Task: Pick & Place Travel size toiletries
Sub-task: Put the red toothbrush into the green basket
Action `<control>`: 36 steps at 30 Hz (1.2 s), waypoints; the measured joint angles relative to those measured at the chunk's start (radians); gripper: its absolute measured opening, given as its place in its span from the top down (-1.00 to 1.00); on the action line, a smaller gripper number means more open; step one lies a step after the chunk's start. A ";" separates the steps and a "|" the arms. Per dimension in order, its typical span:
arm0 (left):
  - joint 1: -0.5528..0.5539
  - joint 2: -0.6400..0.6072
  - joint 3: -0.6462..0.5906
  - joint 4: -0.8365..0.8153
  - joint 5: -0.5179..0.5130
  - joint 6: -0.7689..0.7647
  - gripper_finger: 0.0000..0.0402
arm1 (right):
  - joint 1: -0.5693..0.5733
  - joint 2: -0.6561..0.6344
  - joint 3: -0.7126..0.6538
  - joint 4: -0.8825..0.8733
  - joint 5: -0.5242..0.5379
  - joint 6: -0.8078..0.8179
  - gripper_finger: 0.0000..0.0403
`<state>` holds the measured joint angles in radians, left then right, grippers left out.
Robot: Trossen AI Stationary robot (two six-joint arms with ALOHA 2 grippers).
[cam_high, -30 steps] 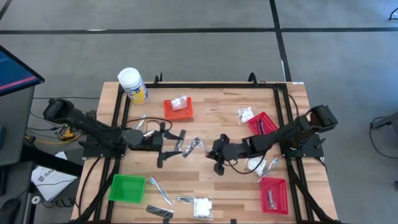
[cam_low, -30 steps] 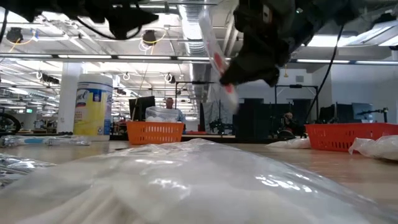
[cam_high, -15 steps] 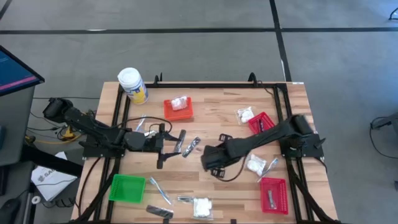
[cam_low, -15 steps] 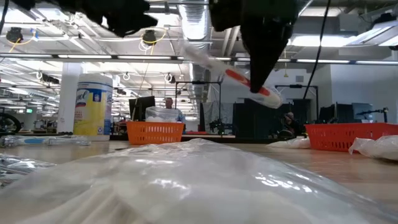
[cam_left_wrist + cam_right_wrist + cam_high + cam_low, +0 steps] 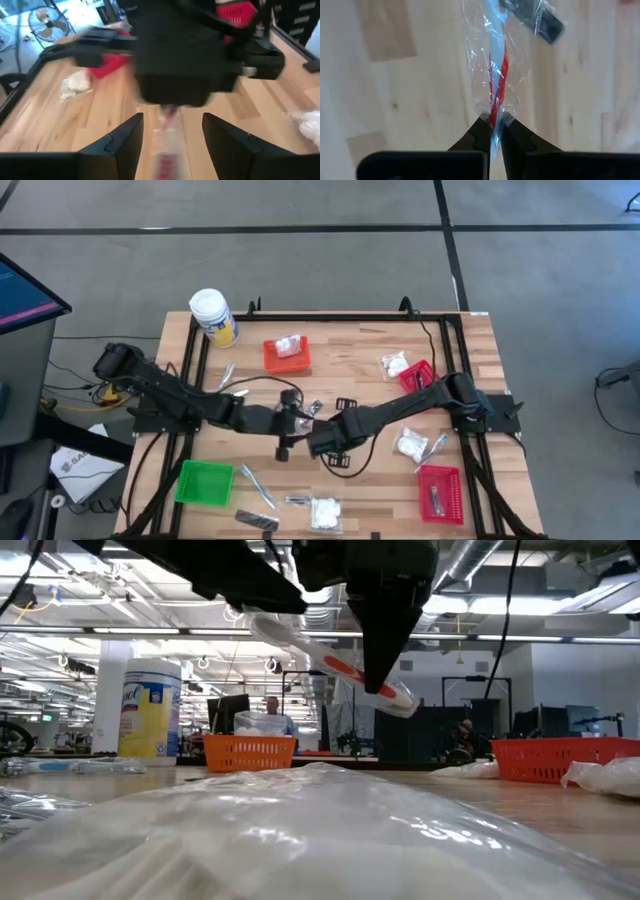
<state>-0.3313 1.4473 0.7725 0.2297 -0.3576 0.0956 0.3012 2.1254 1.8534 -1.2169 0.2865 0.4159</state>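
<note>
Pinching a clear-wrapped stick (image 5: 493,75) mid-table — right gripper (image 5: 492,131), aloft.

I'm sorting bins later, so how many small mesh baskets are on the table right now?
4: an orange mesh basket at the back centre, a green one front left, a red one at the right, partly behind the right arm, another red one front right.

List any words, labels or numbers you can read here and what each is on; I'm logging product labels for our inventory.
No text reads fully.
Jar: yellow label with dark script, too blurred to read.
White bag on the floor beside the table: dark lettering, too small to read.
Clear-wrapped stick held in the right gripper: red and blue inside, no legible print.
</note>
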 joint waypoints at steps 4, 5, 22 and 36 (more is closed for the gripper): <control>0.010 0.066 0.073 -0.091 0.006 0.013 0.05 | -0.016 -0.006 0.001 0.012 0.000 0.000 0.95; 0.014 0.076 0.082 -0.115 0.007 0.013 0.06 | -0.017 -0.005 -0.001 0.011 -0.001 -0.002 0.95; 0.058 0.098 0.105 -0.231 0.052 0.011 0.29 | 0.000 -0.018 0.001 0.071 0.002 -0.035 0.94; 0.058 0.098 0.107 -0.226 0.052 0.038 0.38 | -0.029 -0.019 -0.001 0.096 -0.032 -0.042 0.94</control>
<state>-0.2733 1.5452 0.8797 0.0039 -0.3056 0.1335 0.2718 2.1063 1.8526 -1.1209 0.2543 0.3737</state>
